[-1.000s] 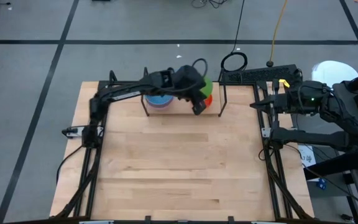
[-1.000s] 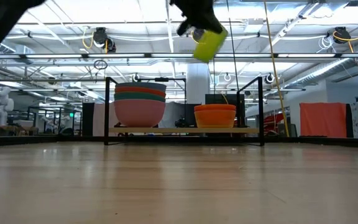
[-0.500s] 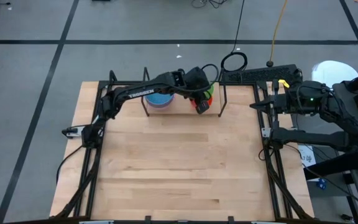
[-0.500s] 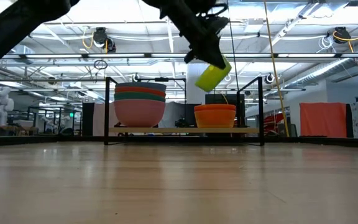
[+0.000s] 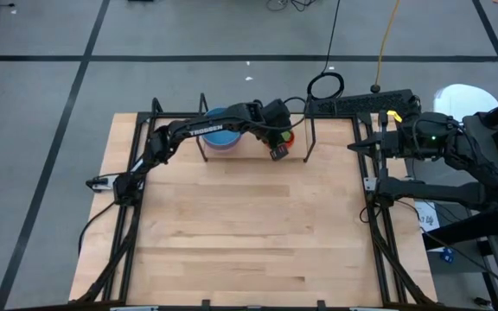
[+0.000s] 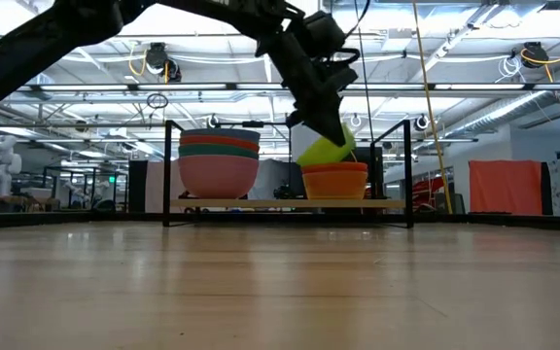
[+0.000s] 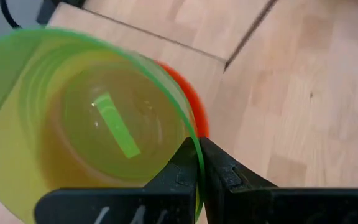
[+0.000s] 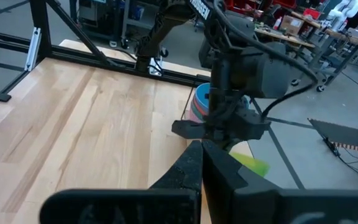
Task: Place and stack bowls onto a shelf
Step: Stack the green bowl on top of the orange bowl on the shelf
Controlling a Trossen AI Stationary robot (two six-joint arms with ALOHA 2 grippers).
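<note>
The left gripper (image 6: 327,124) reaches over the right part of the shelf (image 6: 290,203), its jaws clenched on the rim of a green bowl (image 6: 323,151). In the left wrist view the thin rim of that bowl (image 7: 98,124) runs between the two dark fingers (image 7: 182,171). The bowl hangs tilted, its lower edge at or just above the orange bowl (image 6: 334,180) that sits on the plank; whether they touch is hard to tell from the low view. A stack of bowls (image 6: 219,156) stands on the left part of the shelf, a pink one at the bottom. The right gripper (image 5: 359,145) waits over the right part of the table (image 5: 240,233), jaws pressed together and holding nothing.
</note>
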